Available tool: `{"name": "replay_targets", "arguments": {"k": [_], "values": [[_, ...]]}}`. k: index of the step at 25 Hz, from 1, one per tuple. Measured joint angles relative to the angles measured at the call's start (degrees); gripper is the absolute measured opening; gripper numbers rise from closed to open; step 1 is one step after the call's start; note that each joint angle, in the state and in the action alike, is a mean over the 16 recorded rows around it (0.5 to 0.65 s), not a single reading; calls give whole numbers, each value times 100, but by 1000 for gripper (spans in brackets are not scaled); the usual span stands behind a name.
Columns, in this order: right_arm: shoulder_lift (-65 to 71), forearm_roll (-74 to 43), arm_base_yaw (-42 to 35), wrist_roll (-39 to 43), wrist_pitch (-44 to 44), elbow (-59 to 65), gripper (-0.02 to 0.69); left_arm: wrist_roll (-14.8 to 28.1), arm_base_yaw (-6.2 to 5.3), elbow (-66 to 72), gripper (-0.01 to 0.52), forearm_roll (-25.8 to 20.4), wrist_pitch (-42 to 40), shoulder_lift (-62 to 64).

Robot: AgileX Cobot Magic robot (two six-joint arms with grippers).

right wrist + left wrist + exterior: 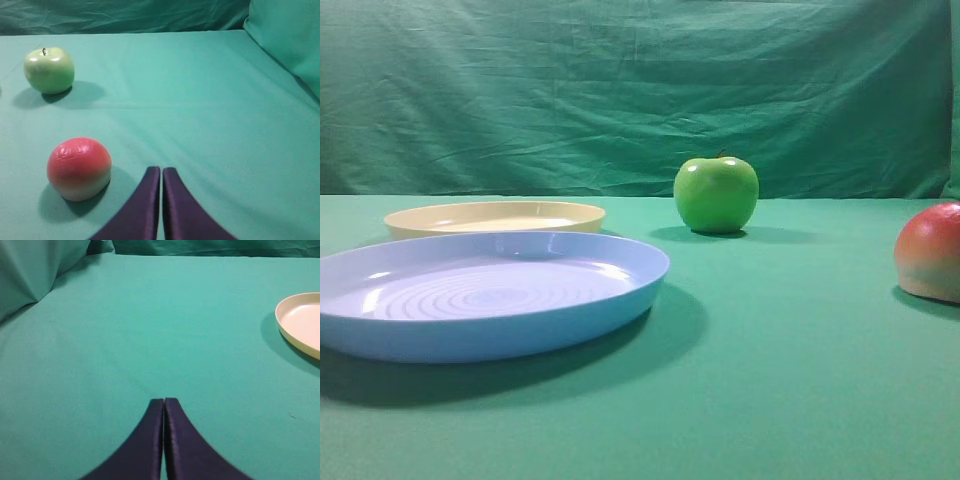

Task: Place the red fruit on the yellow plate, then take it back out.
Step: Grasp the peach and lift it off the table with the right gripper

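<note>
Fruit: red fruit (79, 168) sits on the green-covered counter (210, 110), red on top and pale at its base, cut by the right edge of the high view (932, 252).
Plate: yellow plate (495, 216) lies bare at the left, well apart from the fruit, just behind the blue plate (485, 292).
Apple: green apple (716, 194) stands upright farther back, between plates and fruit.
Left gripper (164, 401): dark fingers pressed together, holding nothing, over bare cloth, plate rim (300, 322) off to its right.
Right gripper (161, 170): fingers together, empty, just right of the fruit, not touching it.
</note>
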Motion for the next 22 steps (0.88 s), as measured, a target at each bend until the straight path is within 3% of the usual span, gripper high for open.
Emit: {"name": "replay_targets", "arguments": {"k": [22], "values": [[0,3,0,0,-1,0,0,0,0,0,0,0,0,0]]}}
